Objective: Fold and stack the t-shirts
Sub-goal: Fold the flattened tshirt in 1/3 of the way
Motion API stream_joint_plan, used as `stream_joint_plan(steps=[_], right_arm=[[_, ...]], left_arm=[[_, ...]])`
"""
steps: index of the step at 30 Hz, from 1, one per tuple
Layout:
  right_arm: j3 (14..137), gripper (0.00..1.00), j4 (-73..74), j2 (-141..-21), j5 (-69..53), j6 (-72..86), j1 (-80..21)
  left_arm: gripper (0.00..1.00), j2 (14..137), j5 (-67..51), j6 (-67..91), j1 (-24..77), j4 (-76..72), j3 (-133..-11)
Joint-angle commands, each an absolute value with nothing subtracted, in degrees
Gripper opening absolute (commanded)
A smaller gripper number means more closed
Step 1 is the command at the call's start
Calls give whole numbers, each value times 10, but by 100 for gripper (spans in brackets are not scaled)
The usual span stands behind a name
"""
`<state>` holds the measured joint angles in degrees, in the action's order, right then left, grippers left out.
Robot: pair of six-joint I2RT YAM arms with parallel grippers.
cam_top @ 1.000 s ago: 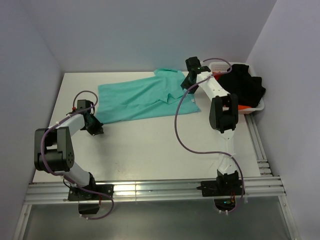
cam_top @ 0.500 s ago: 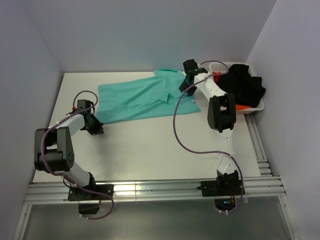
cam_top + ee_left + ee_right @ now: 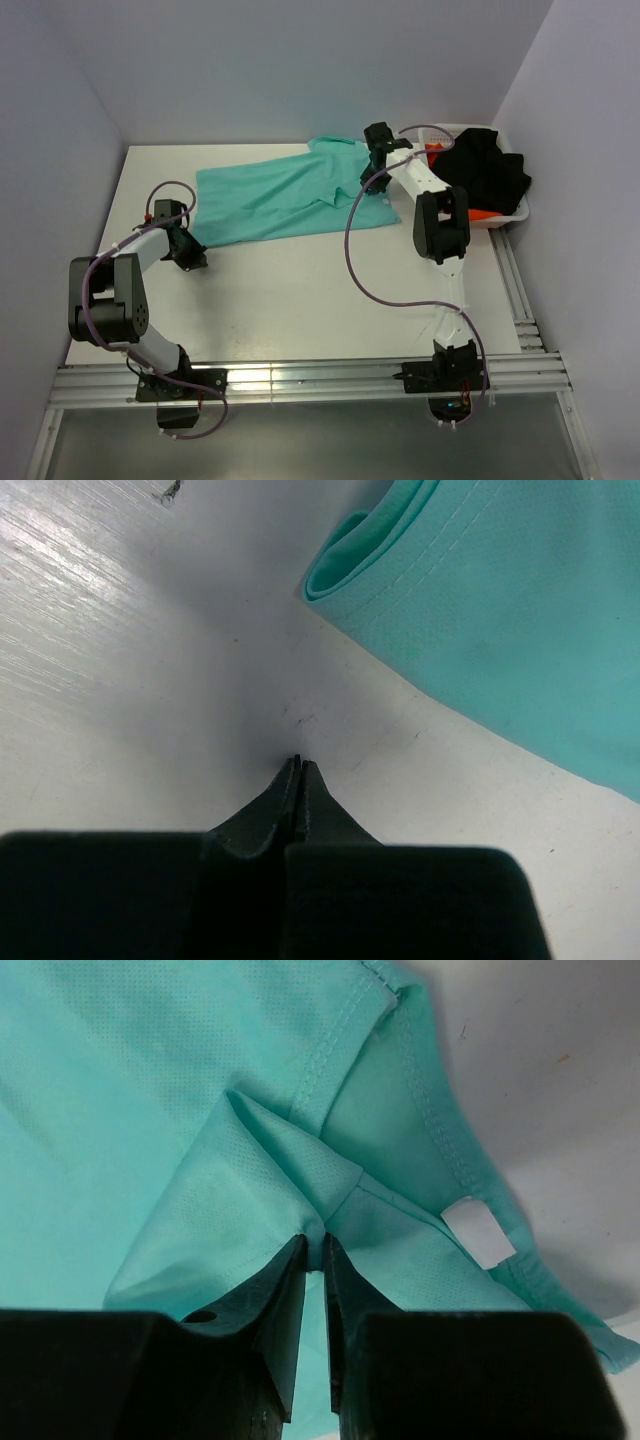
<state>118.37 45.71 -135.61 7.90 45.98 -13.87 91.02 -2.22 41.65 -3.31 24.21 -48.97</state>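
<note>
Right wrist view: right tool (image 3: 312, 1245) pinching shirt (image 3: 140, 1080) fold by collar (image 3: 432, 1110); left tool (image 3: 298, 766) closed, empty. Limp, light; grip seams.

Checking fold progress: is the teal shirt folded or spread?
Partly folded: teal shirt lies mostly flat on table; right fingers pinch only a bit near its collar.

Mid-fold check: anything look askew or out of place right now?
Yes. The left gripper is shut on nothing, pointing at bare table just short of the teal t-shirt's doubled-over hem corner. The right gripper pinches a fabric ridge near the collar. A black garment spills over the white basket's rim.
</note>
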Motion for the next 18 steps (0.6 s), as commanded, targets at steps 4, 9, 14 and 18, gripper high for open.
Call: stream_joint_plan(steps=[4,9,14,18], right_arm=[[1222,2,474,-1378,96,462,-143],[1250,0,479,-1368,92,471,-143],[1327,0,476,-1391,45,497,-141],[1311,0,369,-1402,-31,547,-134]], left_arm=[[0,920,-23,422,-34,230,-485],[0,922,-25,422,-34,228,-485],[0,927,-28,422,-34,225,-487],[0,925,-28,419,-34,225,-480]])
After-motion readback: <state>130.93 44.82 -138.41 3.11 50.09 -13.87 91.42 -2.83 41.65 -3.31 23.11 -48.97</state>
